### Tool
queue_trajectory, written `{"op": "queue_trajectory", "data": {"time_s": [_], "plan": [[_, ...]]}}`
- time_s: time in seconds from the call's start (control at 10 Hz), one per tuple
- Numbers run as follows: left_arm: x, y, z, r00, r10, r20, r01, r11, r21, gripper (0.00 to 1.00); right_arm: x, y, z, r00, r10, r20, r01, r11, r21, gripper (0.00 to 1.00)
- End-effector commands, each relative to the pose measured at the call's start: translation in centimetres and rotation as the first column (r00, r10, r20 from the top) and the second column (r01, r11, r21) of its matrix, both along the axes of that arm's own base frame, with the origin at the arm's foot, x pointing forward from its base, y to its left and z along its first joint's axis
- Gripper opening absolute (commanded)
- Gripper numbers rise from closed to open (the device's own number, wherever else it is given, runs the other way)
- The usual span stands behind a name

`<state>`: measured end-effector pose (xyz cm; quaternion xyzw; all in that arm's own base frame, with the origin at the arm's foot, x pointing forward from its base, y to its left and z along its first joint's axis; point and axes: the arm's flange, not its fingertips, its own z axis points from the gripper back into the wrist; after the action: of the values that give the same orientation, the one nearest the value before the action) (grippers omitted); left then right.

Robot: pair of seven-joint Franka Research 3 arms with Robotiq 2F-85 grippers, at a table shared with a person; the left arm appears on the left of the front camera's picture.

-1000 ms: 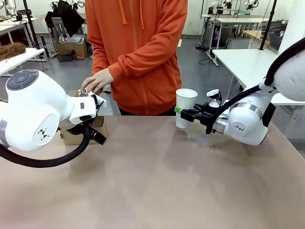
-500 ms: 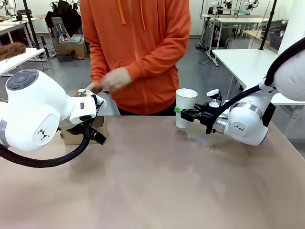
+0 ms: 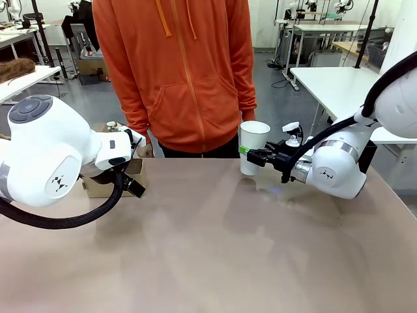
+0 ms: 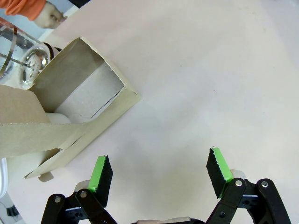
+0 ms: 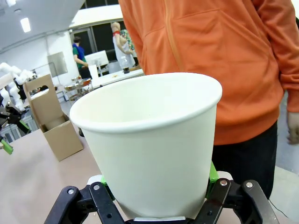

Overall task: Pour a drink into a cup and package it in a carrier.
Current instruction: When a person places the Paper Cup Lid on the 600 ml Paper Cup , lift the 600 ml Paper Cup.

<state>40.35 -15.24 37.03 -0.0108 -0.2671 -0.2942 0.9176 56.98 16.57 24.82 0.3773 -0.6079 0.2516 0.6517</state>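
White paper between green pads at the right end effector (image 3: 248,153): clamped on the middle of the cup (image 3: 254,140), one pad on each side. Seen from the right wrist (image 5: 156,189) as a pinch around the middle of the cup (image 5: 152,135). Held upright and open-topped, near the far edge of the worktop (image 3: 215,248), right of the middle and just in front of a person in an orange hoodie (image 3: 182,72). Hard to tell whether standing on the worktop or raised a little off it. Off to the left in the right wrist view, well apart from the cup, the brown cardboard carrier (image 5: 51,126) with its handle panel upright. At the left end effector (image 4: 161,172), jaws spread wide with nothing between the green pads, hanging over bare worktop (image 4: 210,84). Just beyond the left finger in that view, the carrier (image 4: 81,91), one open slot facing the camera. Past the carrier's far side and just beside it, a clear glass pitcher (image 4: 18,53) with a metal band, droplets on the glass. Farther out, at the worktop's edge, a hand of the person (image 4: 50,16). In the front view, the carrier (image 3: 98,188) at the far left of the worktop, mostly hidden behind the white left arm (image 3: 52,163), with the person's hand (image 3: 144,150) hanging close by.
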Motion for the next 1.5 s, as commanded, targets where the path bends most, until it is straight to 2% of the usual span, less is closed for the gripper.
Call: {"op": "queue_trajectory", "data": {"time_s": [0.0,1.4], "plan": [[0.0,0.06,0.03,1.0,0.0,0.0,0.0,1.0,-0.003,1.0,-0.15,0.17,0.51,1.0,-0.002,0.005,0.002,1.0,0.004,0.8],[0.0,0.06,0.03,1.0,0.0,0.0,0.0,1.0,-0.003,1.0,-0.15,0.17,0.51,1.0,-0.002,0.005,0.002,1.0,0.004,0.8]]}}
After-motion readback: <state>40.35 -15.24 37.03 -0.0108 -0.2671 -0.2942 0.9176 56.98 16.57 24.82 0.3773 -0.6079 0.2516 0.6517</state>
